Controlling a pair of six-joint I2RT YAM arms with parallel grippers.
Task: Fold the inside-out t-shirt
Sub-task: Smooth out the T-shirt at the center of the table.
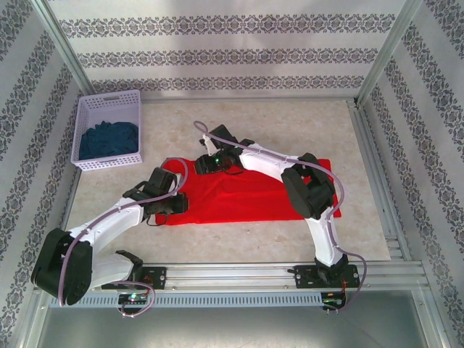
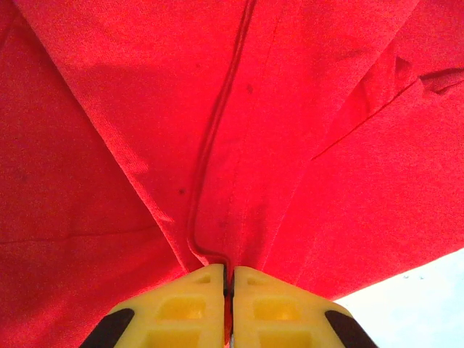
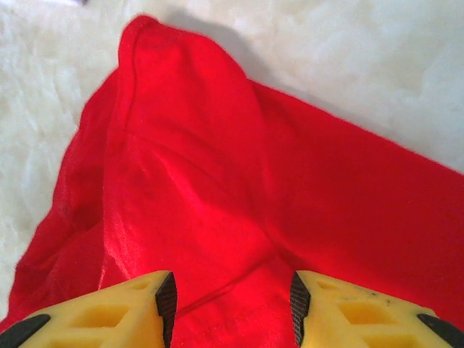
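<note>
Pinching the t-shirt (image 2: 304, 145), left gripper (image 2: 228, 281) sits clamped while right gripper (image 3: 232, 299) gapes

top view looks down; both wrist views sit close over t-shirt (image 1: 239, 199).

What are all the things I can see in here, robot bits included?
t-shirt: one, red, spread in the middle of the table.
basket: one, white, at the table's far left.
cloth: one heap, dark blue, inside the basket.
table: one, pale and mottled, under everything.
arms: two, white and black, reaching in from the near edge.
left gripper: one, yellow fingers, shut on the t-shirt near its left end.
right gripper: one, yellow fingers, jaws apart with t-shirt cloth between them, at the far edge.
</note>
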